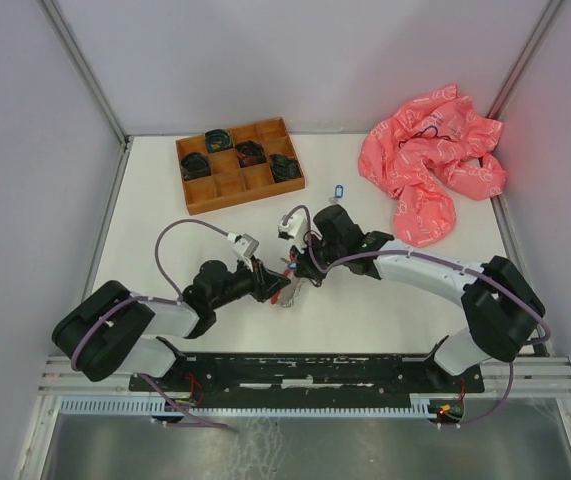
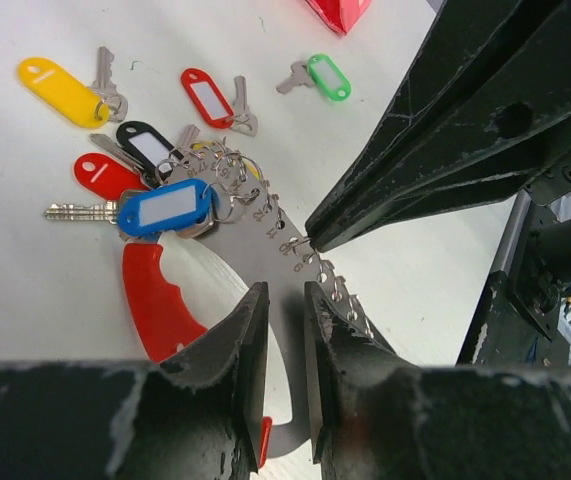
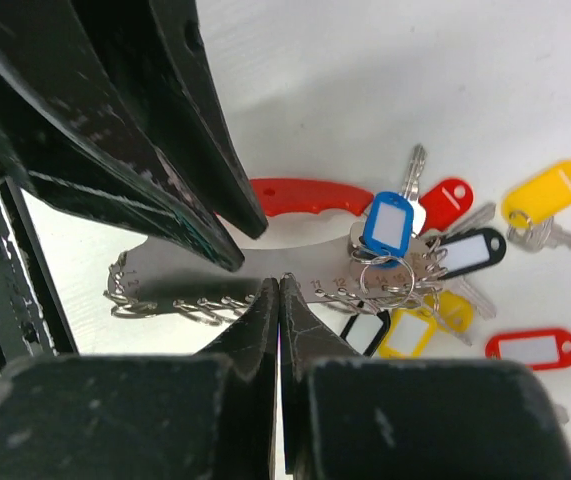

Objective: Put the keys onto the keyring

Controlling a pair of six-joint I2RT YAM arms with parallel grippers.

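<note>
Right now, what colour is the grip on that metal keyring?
Red; the keyring's grip shows best in the left wrist view.

Loose, I count four: one yellow-tagged key (image 2: 60, 90), one red-tagged key (image 2: 215, 100), one green-tagged key (image 2: 320, 77), one blue-tagged key (image 1: 340, 188). Also noted: one keyring (image 2: 255, 250), one tray (image 1: 250, 196), one pink cloth (image 1: 430, 165).

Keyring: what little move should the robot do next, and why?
Probably the right pincer should gently tug open the small hook it pinches. The left pincer is part open at the keyring, and a red-tagged key lies loose beside it.
</note>
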